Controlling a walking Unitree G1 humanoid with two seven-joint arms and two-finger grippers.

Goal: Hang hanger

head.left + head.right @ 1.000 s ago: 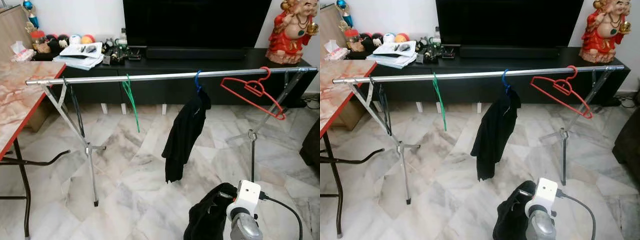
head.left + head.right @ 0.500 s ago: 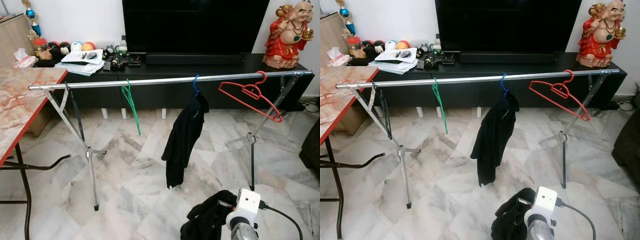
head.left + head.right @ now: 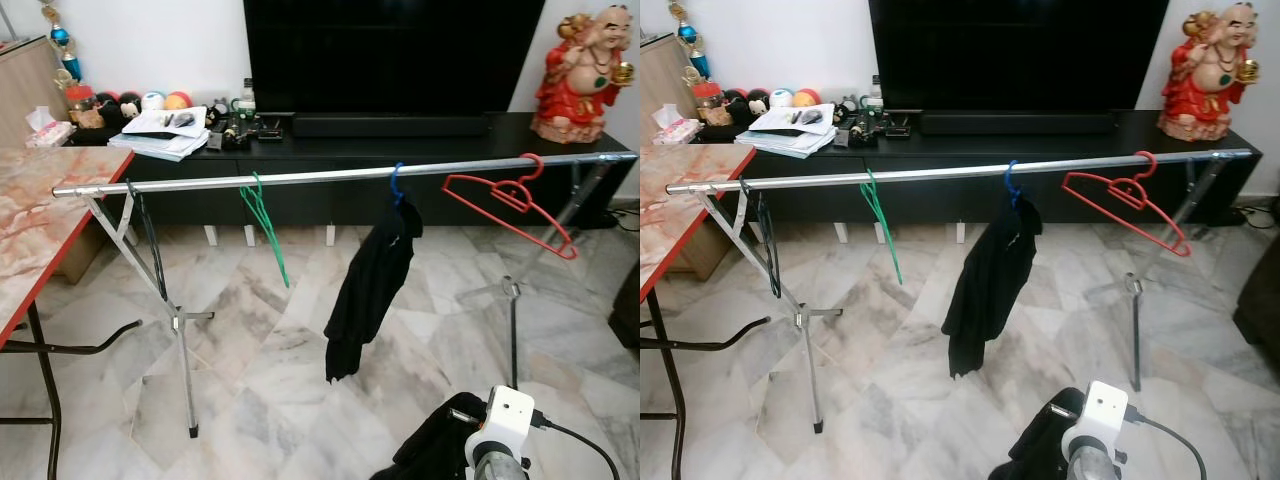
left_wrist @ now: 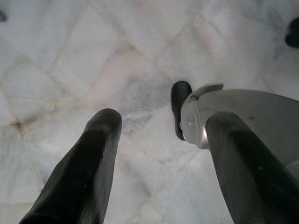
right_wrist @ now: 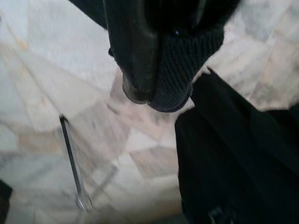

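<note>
A long silver rail (image 3: pixel 340 175) stands across the room on crossed legs. On it hang a thin black hanger (image 3: pixel 150 240), a green hanger (image 3: pixel 265 215), a blue hanger (image 3: pixel 396 183) carrying a black garment (image 3: pixel 370 285), and a tilted red hanger (image 3: pixel 510 200). Low in front, my right arm (image 3: pixel 505 425) holds a second black garment (image 3: pixel 435 455). In the right wrist view the right gripper (image 5: pixel 159 93) is shut on its dark knit cloth (image 5: pixel 187 60). My left gripper (image 4: pixel 161 126) hangs open over the marble floor.
A marble-topped table (image 3: pixel 40 230) with a red edge stands at the left. Behind the rail are a black TV cabinet (image 3: pixel 420 125) with a television, papers and small items, and a red statue (image 3: pixel 585 65) at the right. A cable (image 3: pixel 585 440) trails from my right wrist.
The camera has shifted, so the rail sits a little differently in the picture. My right arm with the black garment now shows lower. The hangers on the rail have not moved.
</note>
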